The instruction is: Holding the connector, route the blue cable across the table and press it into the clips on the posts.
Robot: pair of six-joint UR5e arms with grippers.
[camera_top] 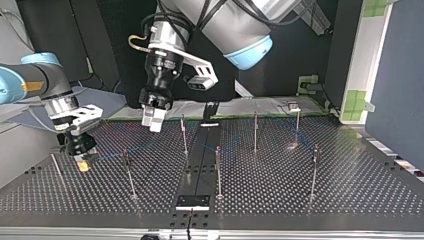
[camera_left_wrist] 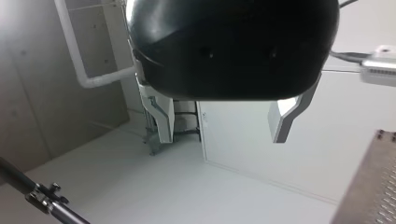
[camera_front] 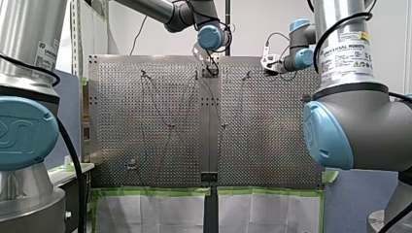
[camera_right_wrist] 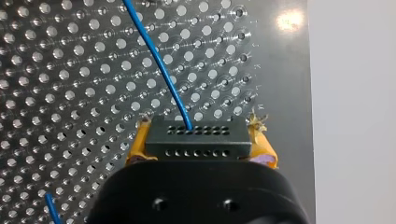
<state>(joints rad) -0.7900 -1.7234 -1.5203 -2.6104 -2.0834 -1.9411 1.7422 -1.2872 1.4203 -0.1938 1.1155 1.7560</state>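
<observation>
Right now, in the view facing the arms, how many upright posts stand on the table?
7. Four in the near row: right post, centre post, left post, faint edge post. Two middle posts and. One far post. More may be hidden.

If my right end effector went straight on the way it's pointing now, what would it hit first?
Probably the perforated table ahead of it; the connector clamped in the right end effector would touch first. How near is unclear.

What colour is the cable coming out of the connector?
The cable is blue, clearest in the right wrist view, where it leaves the black connector.
</observation>
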